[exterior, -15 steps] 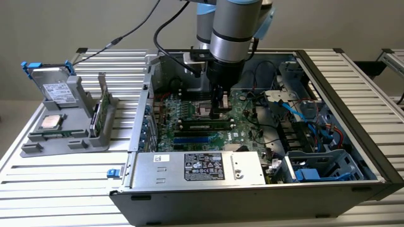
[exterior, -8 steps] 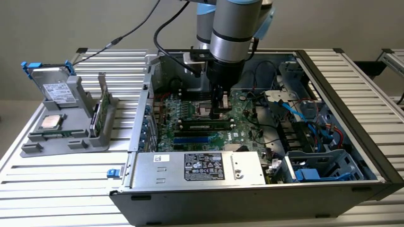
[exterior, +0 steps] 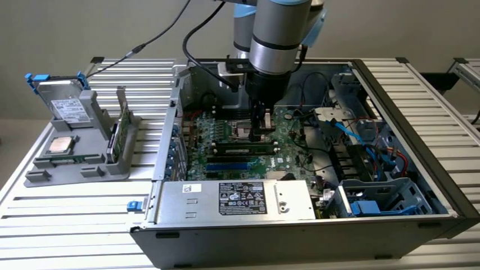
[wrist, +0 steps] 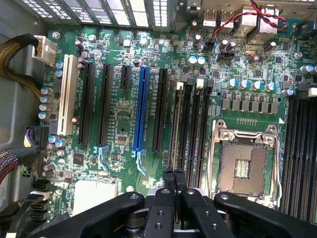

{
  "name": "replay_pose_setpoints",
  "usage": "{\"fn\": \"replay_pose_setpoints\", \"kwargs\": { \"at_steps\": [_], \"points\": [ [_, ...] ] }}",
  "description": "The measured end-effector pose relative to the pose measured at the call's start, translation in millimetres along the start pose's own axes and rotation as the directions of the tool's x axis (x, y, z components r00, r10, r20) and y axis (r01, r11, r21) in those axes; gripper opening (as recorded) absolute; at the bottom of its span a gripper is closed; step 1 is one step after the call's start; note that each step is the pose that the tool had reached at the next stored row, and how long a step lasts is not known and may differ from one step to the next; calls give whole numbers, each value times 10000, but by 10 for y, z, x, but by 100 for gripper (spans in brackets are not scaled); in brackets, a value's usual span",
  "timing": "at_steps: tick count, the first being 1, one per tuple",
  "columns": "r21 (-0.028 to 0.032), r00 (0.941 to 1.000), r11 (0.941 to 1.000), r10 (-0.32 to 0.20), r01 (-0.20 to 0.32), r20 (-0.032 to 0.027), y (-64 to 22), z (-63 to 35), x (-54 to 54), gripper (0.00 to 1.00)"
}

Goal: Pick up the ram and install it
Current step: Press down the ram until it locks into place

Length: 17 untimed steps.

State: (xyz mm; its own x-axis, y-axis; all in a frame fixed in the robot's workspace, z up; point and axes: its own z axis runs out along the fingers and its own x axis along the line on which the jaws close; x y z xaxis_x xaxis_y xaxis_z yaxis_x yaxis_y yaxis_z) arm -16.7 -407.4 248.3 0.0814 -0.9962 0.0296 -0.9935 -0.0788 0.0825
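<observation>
Presently gripper [wrist: 173, 173] jaws closed, empty, hovering over the motherboard [wrist: 124, 89]. Ram [exterior: 241, 149] seated in a slot at gripper's 6 o'clock in exterior view.

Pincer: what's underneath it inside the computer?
Beneath the shut pincer lies the green motherboard, with long black slots running under it. An empty silver socket sits beside them. The slots' near ends are covered by the pincer's black body.

cables [exterior: 352, 135] and, seemingly, drive cage [exterior: 375, 199] crowd the motherboard [wrist: 124, 89].
</observation>
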Motion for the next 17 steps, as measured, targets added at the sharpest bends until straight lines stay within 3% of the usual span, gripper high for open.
{"fn": "replay_pose_setpoints", "kwargs": {
  "at_steps": [5, 9, 13, 17],
  "points": [
    [-21, 9978, 9978, 668, -668, 56, 1, 1, 0, 10],
    [-45, 9916, 9916, 1292, -1291, 105, 1, 1, 0, 10],
    [-72, 9814, 9815, 1915, -1914, 154, 1, 2, 0, 10],
    [-102, 9670, 9672, 2541, -2539, 201, 0, 3, 0, 10]
  ]
}}
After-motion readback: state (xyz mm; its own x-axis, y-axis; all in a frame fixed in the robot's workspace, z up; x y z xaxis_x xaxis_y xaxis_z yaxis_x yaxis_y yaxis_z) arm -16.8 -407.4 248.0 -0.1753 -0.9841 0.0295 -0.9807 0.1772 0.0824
